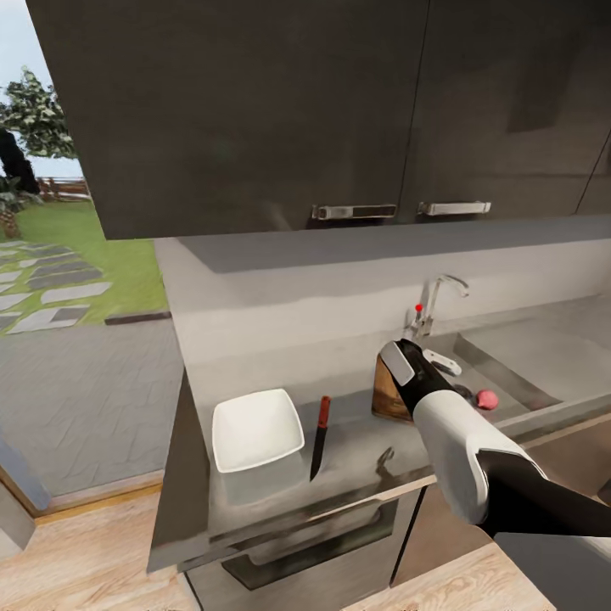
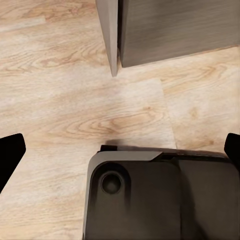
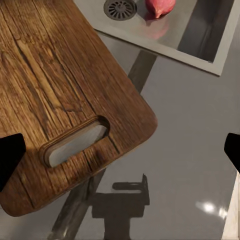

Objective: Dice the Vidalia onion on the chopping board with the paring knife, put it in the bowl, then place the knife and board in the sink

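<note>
The pinkish Vidalia onion (image 1: 486,399) (image 3: 160,6) lies in the steel sink (image 1: 509,378) (image 3: 165,37) near the drain. On the grey countertop (image 1: 356,441) (image 3: 190,150) the dark brown chopping board (image 1: 387,397) (image 3: 60,85) rests beside the sink, partly hidden by my right arm. My right gripper (image 3: 120,155) hangs open above the board's slotted handle end, touching nothing. Left of the board lies the paring knife (image 1: 320,437) with its red handle away from me. The white square bowl (image 1: 255,428) sits further left. My left gripper (image 2: 120,152) is open over the wooden floor.
The chrome tap (image 1: 437,301) with a red-tipped knob stands behind the sink. Dark wall cabinets (image 1: 255,110) hang low over the counter. An oven front (image 1: 322,543) sits under the worktop. My own dark base (image 2: 160,200) lies below the left gripper.
</note>
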`<state>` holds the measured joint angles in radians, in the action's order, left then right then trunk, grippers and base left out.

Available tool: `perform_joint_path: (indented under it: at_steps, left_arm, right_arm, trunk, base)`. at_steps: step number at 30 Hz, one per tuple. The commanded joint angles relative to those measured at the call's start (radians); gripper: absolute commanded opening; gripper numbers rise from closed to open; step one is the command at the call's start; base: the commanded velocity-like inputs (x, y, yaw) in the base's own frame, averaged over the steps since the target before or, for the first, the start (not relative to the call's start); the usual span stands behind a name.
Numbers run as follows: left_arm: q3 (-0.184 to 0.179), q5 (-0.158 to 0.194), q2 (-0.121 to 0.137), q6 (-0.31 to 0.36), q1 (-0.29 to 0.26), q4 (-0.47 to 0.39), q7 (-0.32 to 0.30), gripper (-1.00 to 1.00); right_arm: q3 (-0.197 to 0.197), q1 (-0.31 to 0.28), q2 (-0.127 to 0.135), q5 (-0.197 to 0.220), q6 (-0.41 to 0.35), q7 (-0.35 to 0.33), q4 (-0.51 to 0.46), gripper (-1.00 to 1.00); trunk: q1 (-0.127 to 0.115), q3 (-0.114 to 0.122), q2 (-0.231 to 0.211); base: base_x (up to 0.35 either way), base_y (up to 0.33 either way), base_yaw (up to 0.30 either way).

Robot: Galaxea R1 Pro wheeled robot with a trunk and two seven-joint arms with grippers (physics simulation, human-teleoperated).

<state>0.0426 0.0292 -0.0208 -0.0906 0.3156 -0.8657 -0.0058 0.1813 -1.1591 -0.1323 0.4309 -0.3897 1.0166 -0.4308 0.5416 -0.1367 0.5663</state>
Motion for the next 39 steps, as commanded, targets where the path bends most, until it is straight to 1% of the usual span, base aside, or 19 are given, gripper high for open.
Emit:
perform_joint_path:
  at_steps: [1,8,17,39]
  left_arm:
    - [0.002,0.003,-0.001,-0.001,0.000,-0.001,-0.001,1.00]
    - [0.001,0.003,-0.001,-0.001,0.000,0.000,-0.001,1.00]
    - [0.001,0.003,-0.001,-0.001,0.000,0.001,-0.001,1.00]
    - [0.002,0.003,-0.001,-0.001,0.000,0.008,-0.001,1.00]
  right_arm:
    - [0.002,-0.001,0.000,0.000,-0.009,0.004,-0.001,1.00]
    - [0.003,-0.001,0.000,0.000,-0.008,0.003,0.005,1.00]
    - [0.003,-0.001,0.000,0.000,-0.008,0.003,0.006,1.00]
    - [0.003,-0.001,-0.001,0.000,-0.008,0.002,0.024,1.00]
  trunk:
    - [0.000,-0.003,0.002]
    - [0.000,-0.014,0.002]
    - [0.000,-0.028,0.002]
    - [0.000,-0.063,0.002]
  base:
    - [0.014,-0.008,0.000]
    - [0.004,-0.011,0.000]
    - [0.000,-0.132,0.000]
    - [0.000,-0.004,0.000]
